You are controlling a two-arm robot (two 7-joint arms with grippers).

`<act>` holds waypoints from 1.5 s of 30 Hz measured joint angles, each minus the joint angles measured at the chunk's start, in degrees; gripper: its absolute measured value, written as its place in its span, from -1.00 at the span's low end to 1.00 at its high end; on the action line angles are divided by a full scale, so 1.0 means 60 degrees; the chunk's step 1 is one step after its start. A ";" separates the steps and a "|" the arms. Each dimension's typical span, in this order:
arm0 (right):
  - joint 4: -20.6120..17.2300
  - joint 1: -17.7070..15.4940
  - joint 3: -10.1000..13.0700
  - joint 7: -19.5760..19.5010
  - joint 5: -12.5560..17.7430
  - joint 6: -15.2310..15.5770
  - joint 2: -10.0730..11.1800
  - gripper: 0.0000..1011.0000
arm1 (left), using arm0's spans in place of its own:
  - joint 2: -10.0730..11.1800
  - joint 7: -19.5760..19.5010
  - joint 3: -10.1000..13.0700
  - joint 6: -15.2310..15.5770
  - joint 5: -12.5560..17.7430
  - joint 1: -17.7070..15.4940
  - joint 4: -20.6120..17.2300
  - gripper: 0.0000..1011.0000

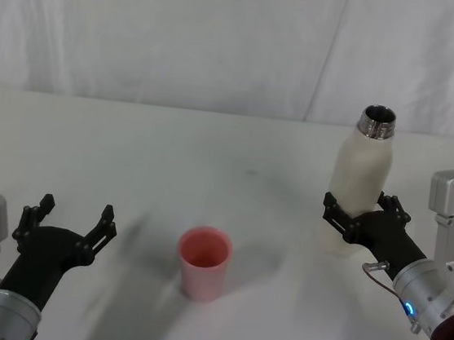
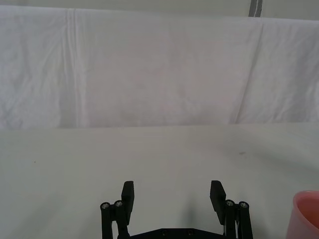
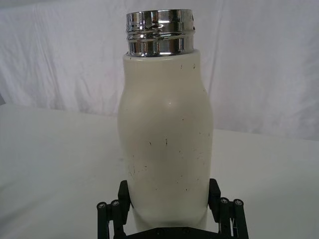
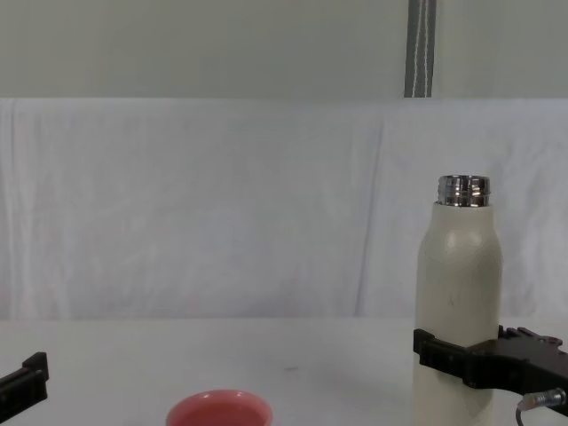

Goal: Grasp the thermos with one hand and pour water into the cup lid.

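The cream-white thermos (image 1: 359, 181) stands upright on the right side of the table, its steel neck uncapped. My right gripper (image 1: 360, 203) is shut on its lower body. In the right wrist view a finger presses each side of the thermos (image 3: 167, 144) near its base. The pink cup lid (image 1: 203, 262) sits open side up near the table's middle front, well left of the thermos. My left gripper (image 1: 75, 212) rests at the front left, open and empty, with the cup lid (image 2: 305, 214) off to its side. The chest view shows the thermos (image 4: 457, 284) and the cup lid's rim (image 4: 219, 413).
The white table (image 1: 212, 160) ends at a white cloth backdrop (image 1: 185, 34) hanging behind it. Bare surface lies between the cup lid and the thermos, and between the cup lid and my left gripper.
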 joint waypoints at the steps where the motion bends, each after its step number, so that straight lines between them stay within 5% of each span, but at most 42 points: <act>1: -0.0001 -0.0001 0.0000 0.0001 0.0000 0.0000 0.0001 0.88 | 0.0000 0.0000 0.0000 0.0000 0.0000 0.0000 0.0000 0.98; 45: -0.0013 -0.0002 -0.0001 0.0015 0.0010 -0.0007 0.0001 0.98 | 0.0000 0.0000 0.0000 0.0000 0.0000 0.0000 0.0000 0.98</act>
